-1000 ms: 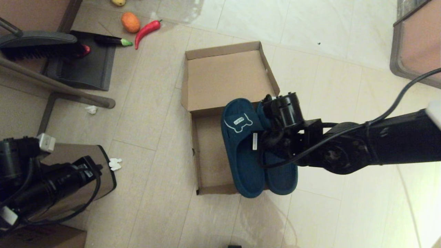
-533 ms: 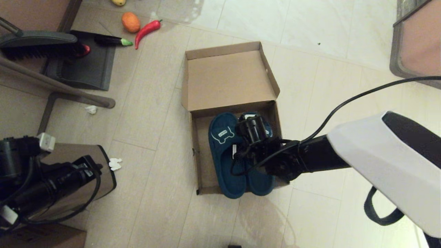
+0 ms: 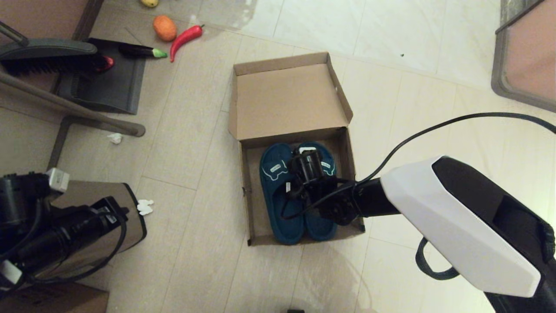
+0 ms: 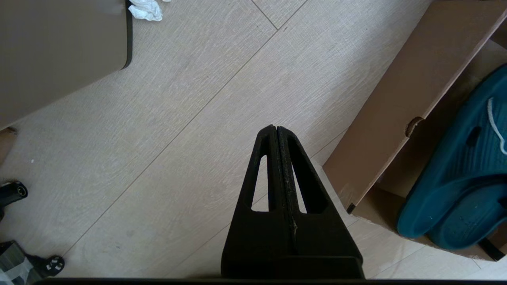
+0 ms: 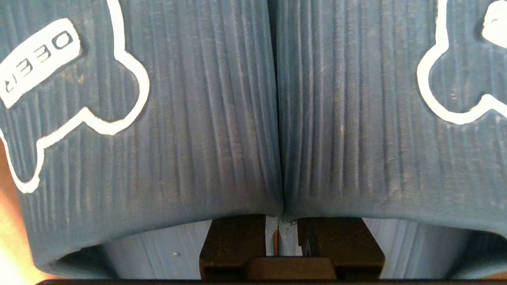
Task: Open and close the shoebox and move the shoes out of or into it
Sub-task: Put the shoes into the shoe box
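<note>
The brown cardboard shoebox [image 3: 249, 191] lies open on the floor, its lid [image 3: 286, 102] folded back on the far side. Both navy slippers [image 3: 278, 195] lie side by side inside the box, toes toward the lid. My right gripper [image 3: 305, 171] reaches down between them. In the right wrist view its fingers [image 5: 231, 237] go under the two ribbed straps [image 5: 206, 118] where they meet, shut on the straps' inner edges; the tips are hidden. My left gripper [image 4: 276, 128] is shut and holds nothing, parked over bare floor left of the box [image 4: 396, 114].
A brown bin [image 3: 130, 217] stands under my left arm [image 3: 56, 230]. A dustpan [image 3: 108, 84] and brush [image 3: 47, 58], a chili [image 3: 184, 38], an orange fruit [image 3: 164, 28] and an eggplant [image 3: 141, 51] lie at the far left. Tissue scraps [image 3: 115, 138] dot the floor. Furniture [image 3: 521, 61] stands at the far right.
My right arm has carried the pair of slippers from above the box's right edge down and leftward; they now sit lower, inside the box. The left arm has not moved.
</note>
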